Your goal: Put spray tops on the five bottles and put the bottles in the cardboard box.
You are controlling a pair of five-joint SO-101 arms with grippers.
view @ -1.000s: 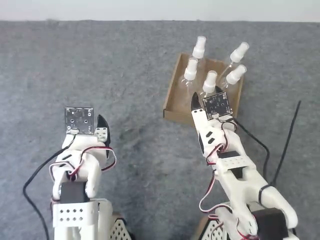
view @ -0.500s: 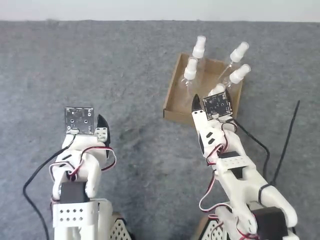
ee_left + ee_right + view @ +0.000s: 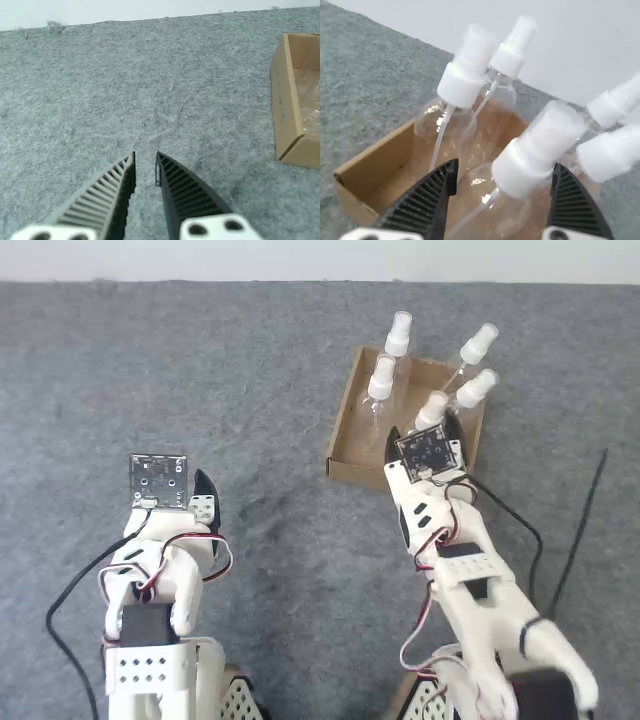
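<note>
Cardboard box [image 3: 350,440] holds all five bottles [image 3: 377,408] upright on the grey felt table [image 3: 250,360], seen from above, each wearing a white spray top [image 3: 399,332]. The right gripper [image 3: 424,432] hangs over the box's near side, spread wide around the nearest bottle [image 3: 432,410], apparently so that it can stand among the rest. The job looks all but finished. The left gripper [image 3: 203,502] sits well apart over bare felt, out of the way.

From the left wrist, the left gripper [image 3: 145,162] shows its ribbed fingers a narrow gap apart and holding nothing. The box corner [image 3: 290,125] lies off to one side, with broad open felt between.

From the right wrist, the right gripper [image 3: 502,185] straddles the nearest bottle [image 3: 480,196], a jaw on each side and, as far as can be judged, not squeezing it. Neighbouring tops crowd close, so the safest exit is likely straight back over the near wall [image 3: 365,180], not sideways.
</note>
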